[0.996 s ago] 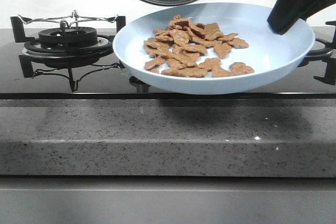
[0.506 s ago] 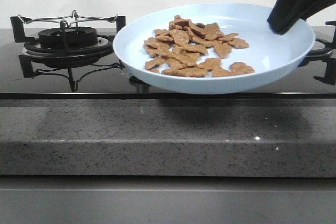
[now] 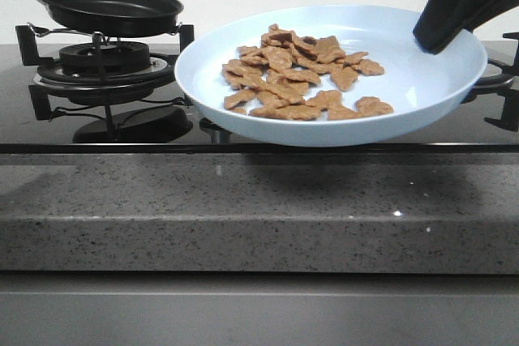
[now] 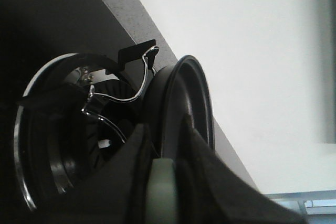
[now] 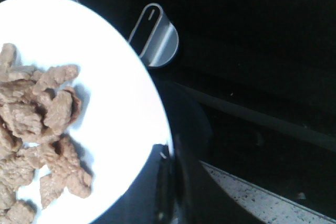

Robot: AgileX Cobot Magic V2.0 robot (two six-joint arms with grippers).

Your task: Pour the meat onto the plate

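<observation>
The pale blue plate point(image 3: 422, 87) hangs tilted above the stove's front edge, held at its right rim by my right gripper point(image 3: 442, 36), which is shut on it. The meat point(image 3: 300, 79), a heap of orange-brown pieces, lies on the plate's left half; it also shows in the right wrist view point(image 5: 37, 129) on the plate point(image 5: 126, 124). My left gripper point(image 4: 165, 169) is shut on the pale green handle point(image 4: 160, 192) of the black frying pan point(image 3: 113, 7), which sits level and empty just above the left burner point(image 3: 105, 58).
The black glass stove top point(image 3: 49, 123) carries the left burner's metal grate point(image 3: 109, 26). Silver control knobs point(image 5: 156, 35) sit under the plate. A grey speckled counter edge point(image 3: 259, 208) runs along the front. A second burner point(image 3: 503, 79) is at the right.
The frying pan has come down from above the plate, leftward, and now sits level over the left burner. The plate and meat have stayed still.
</observation>
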